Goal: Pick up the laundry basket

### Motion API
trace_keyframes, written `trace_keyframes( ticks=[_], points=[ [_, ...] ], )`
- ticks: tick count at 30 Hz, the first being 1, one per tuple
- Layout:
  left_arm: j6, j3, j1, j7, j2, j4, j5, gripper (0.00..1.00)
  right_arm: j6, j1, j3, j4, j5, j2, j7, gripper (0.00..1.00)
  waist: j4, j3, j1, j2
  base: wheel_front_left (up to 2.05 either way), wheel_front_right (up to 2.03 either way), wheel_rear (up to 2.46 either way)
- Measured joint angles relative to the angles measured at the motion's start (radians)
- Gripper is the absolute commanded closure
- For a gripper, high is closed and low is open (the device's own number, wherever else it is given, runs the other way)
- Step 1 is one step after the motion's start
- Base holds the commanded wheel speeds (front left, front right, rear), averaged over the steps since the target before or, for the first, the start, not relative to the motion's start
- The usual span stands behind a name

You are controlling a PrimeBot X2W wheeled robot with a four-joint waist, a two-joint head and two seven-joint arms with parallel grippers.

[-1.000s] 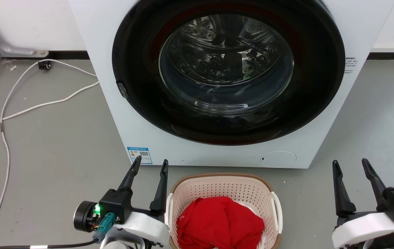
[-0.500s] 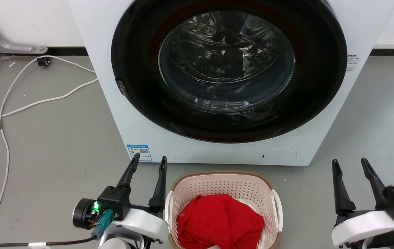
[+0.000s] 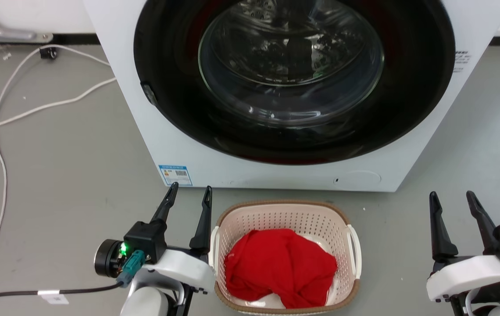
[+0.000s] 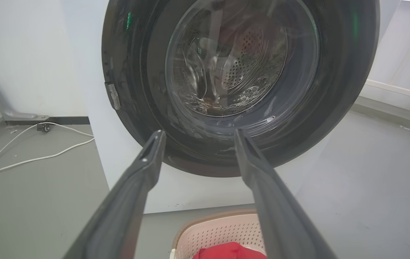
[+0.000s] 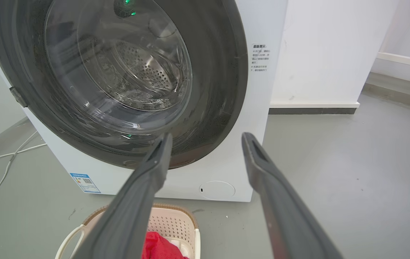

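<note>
The laundry basket (image 3: 276, 217) is cream-pink with perforated walls, a brown rim and white side handles. It sits on the grey floor just in front of the washer and holds a red cloth (image 3: 278, 265). My left gripper (image 3: 191, 193) is open, close beside the basket's left handle and above it. Well to the right of the basket, my right gripper (image 3: 451, 197) is open too, with nothing between its fingers. The left wrist view shows the basket (image 4: 219, 230) low between my left gripper's (image 4: 197, 135) fingers. In the right wrist view the basket (image 5: 169, 223) lies at the lower left, partly behind my right gripper's (image 5: 206, 138) left finger.
A white front-loading washer (image 3: 180, 145) with a closed round dark glass door (image 3: 291, 66) stands right behind the basket. White cables (image 3: 0, 153) trail across the grey floor at the left. A white wall (image 5: 327, 54) rises to the right of the washer.
The whole head picture has shifted: the washer and floor sit higher and more of the basket shows, so the camera has tilted down. Both grippers stay open in about the same places.
</note>
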Motion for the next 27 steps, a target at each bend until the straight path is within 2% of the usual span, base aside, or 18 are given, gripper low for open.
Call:
trace_keyframes(
  ticks=[12,18,27],
  points=[
    [-0.009,0.023,-0.143,0.000,0.001,0.190,-0.040,0.00,0.000,-0.129,-0.024,0.141,0.009,0.000,0.008,0.00,-0.017,0.191,0.0001,0.0000,0.00,0.00,0.00],
    [-0.022,0.041,-0.222,0.000,0.012,0.311,-0.060,0.00,0.000,-0.220,-0.002,0.270,0.032,0.000,0.006,0.00,-0.035,0.309,0.0001,0.0000,0.00,0.00,0.00],
    [-0.061,0.030,-0.379,0.021,0.044,0.497,-0.096,0.00,0.000,-0.399,0.089,0.495,0.069,-0.022,0.004,0.00,-0.059,0.482,0.0002,0.0000,0.00,0.00,0.00]
  ],
)
